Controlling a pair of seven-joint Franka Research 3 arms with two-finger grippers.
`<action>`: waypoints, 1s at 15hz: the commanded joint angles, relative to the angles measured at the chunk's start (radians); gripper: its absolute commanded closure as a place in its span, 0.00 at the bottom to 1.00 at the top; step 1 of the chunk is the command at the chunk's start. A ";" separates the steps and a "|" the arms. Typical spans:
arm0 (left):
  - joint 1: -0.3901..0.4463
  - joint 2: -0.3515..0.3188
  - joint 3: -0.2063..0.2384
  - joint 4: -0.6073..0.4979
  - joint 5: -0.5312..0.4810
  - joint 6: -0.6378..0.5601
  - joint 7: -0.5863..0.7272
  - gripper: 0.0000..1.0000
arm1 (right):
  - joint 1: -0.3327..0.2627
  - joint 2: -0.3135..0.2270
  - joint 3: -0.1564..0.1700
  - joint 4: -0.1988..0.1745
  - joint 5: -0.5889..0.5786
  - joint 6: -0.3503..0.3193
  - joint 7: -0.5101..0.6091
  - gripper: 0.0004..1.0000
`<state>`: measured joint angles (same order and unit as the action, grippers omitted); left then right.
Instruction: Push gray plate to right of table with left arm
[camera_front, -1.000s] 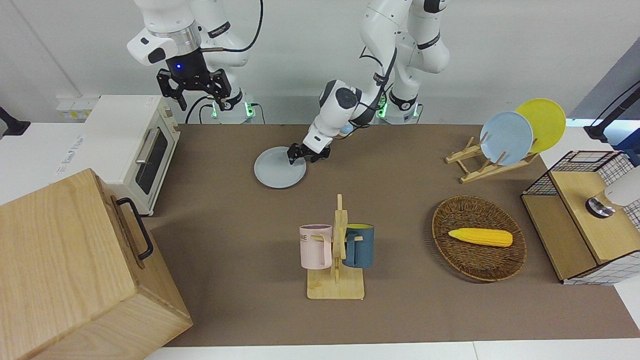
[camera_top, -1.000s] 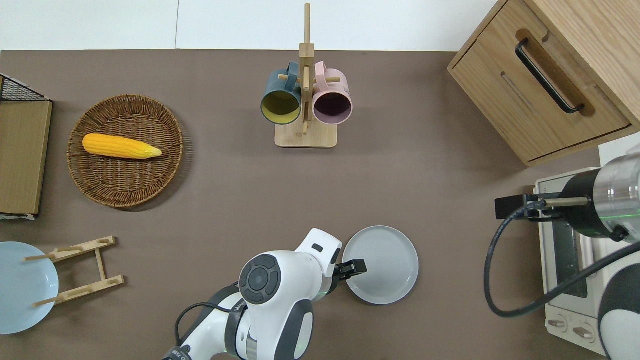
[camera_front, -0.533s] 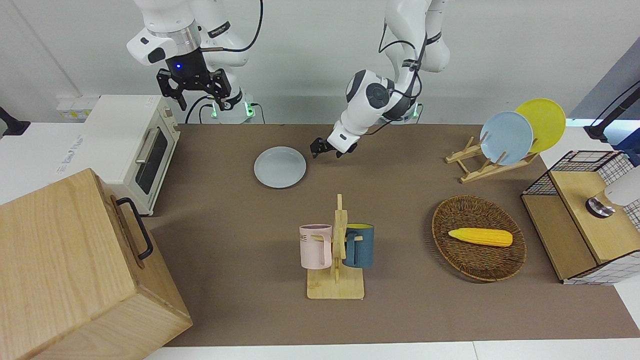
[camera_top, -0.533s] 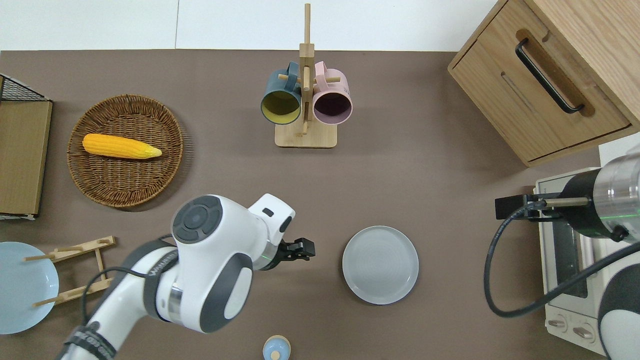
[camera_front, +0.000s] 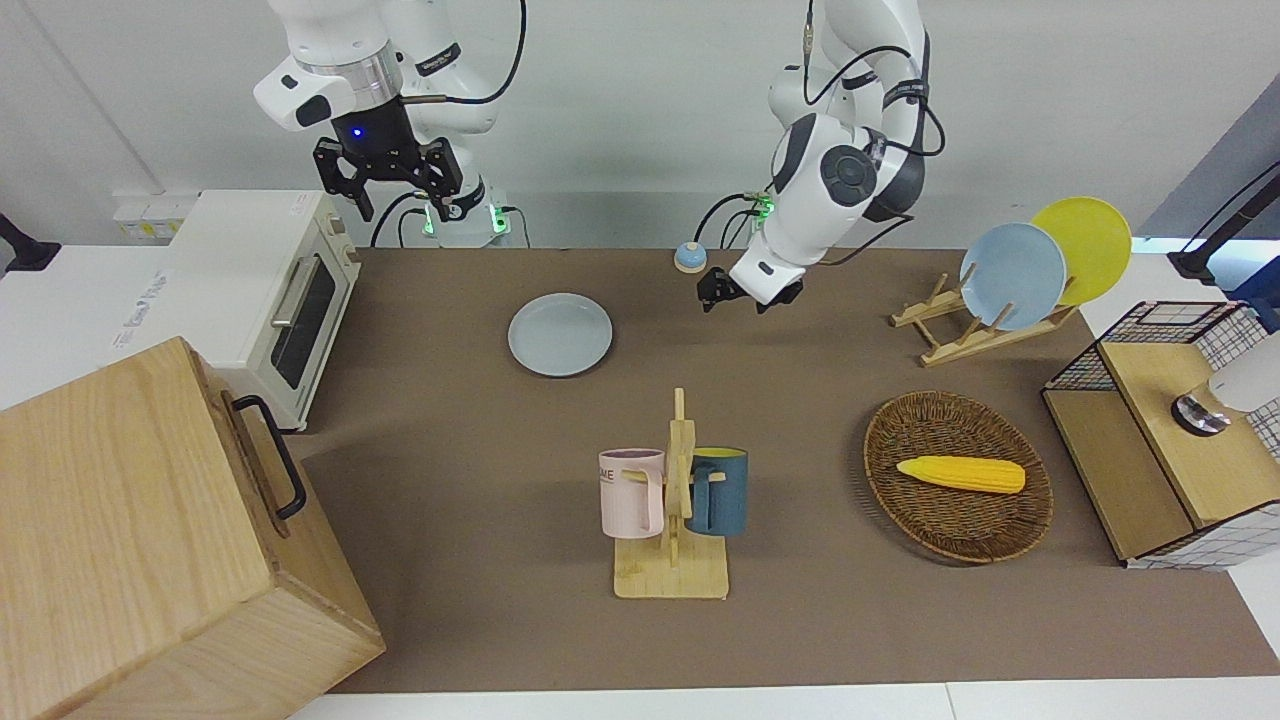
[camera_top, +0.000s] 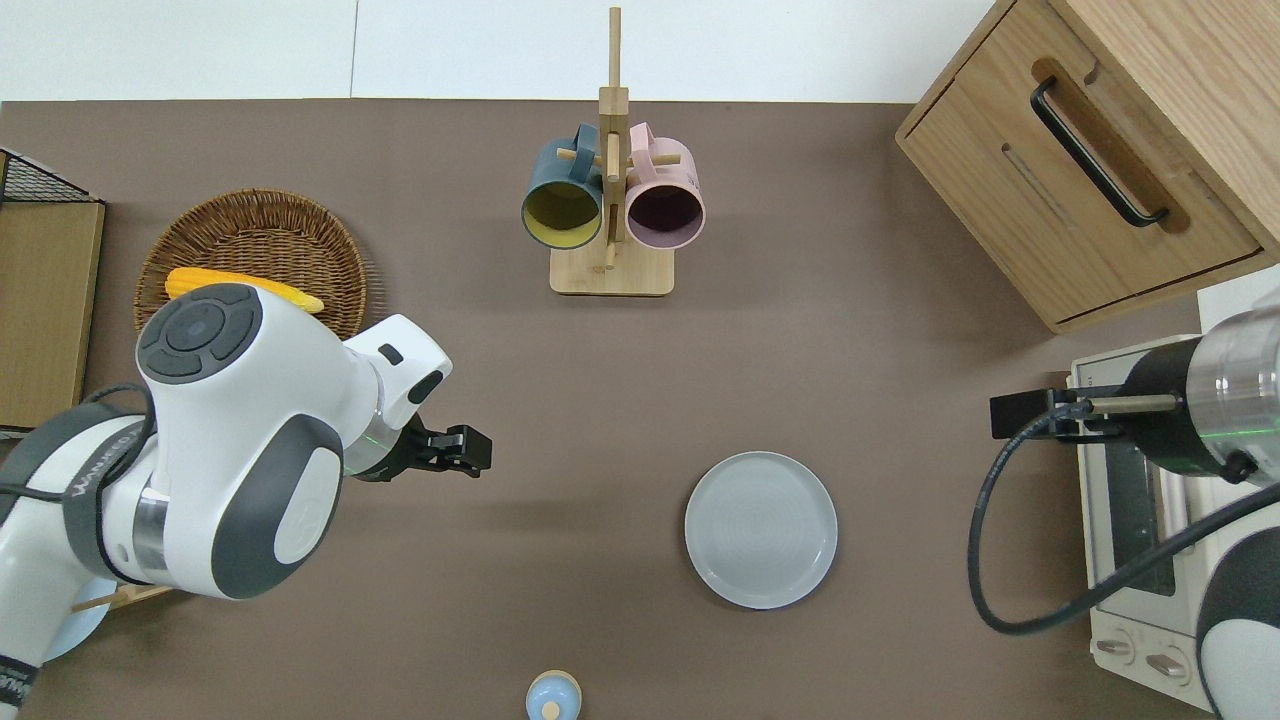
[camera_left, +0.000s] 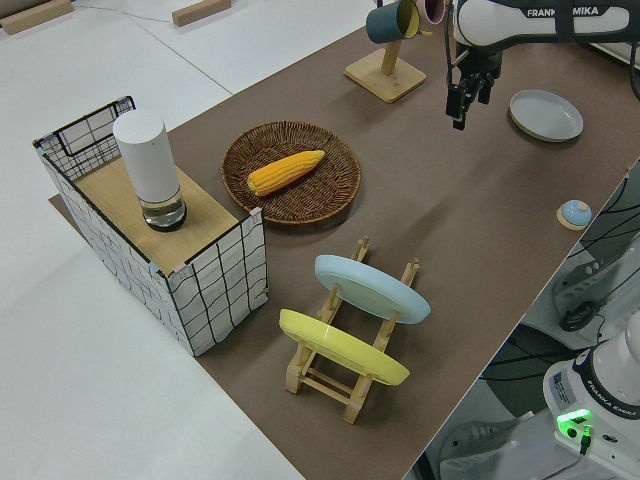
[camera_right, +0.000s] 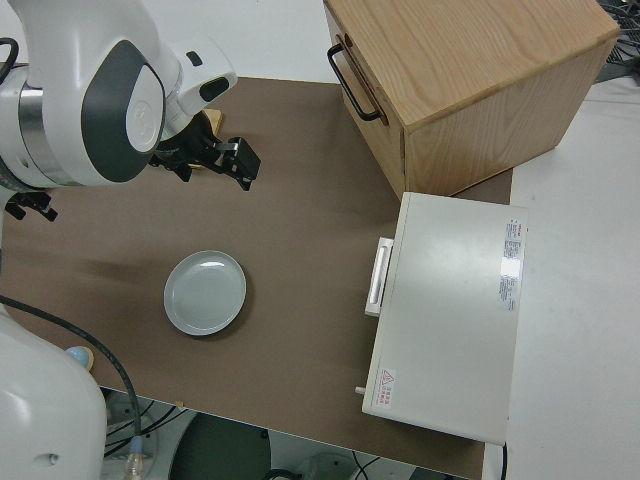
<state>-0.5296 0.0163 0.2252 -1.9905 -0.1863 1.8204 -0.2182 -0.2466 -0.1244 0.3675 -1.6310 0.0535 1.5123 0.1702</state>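
From the front you see the round pale gray plate (camera_front: 560, 334) lying flat on the matte brown desk (camera_front: 820, 610), toward the right arm's end, nearer to the robots than the wooden mug rack with a pink and a dark blue mug (camera_front: 672, 500). The left arm's small black pincer (camera_front: 722, 290) hangs in the air well apart from the plate, holding nothing; you cannot tell from here whether its fingers are parted. The right arm is parked, and its black pincer (camera_front: 388, 172) stands with its fingers apart.

From overhead, the left pincer (camera_top: 460, 452) is over bare desk — between the gray plate (camera_top: 761, 529) and the round wicker basket (camera_top: 262, 248), which holds a yellow corn cob.

From the left side, you see that pincer (camera_left: 466, 92) pointing down above the desk, clear of the plate (camera_left: 546, 114).

From the right side, the plate (camera_right: 205, 292) sits alone on the desk — the left pincer (camera_right: 238, 160) is farther from the robots and touches nothing.
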 joint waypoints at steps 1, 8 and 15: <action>0.006 0.005 0.019 0.073 0.091 -0.075 0.013 0.01 | -0.029 -0.027 0.016 -0.027 0.022 0.000 0.011 0.00; 0.054 0.005 0.036 0.179 0.180 -0.098 0.014 0.01 | -0.029 -0.027 0.016 -0.027 0.022 0.000 0.011 0.00; 0.224 -0.038 -0.082 0.294 0.183 -0.139 0.013 0.01 | -0.029 -0.027 0.016 -0.027 0.022 0.000 0.011 0.00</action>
<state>-0.3661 0.0062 0.2095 -1.7270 -0.0239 1.7193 -0.2108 -0.2466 -0.1244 0.3675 -1.6310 0.0536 1.5123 0.1702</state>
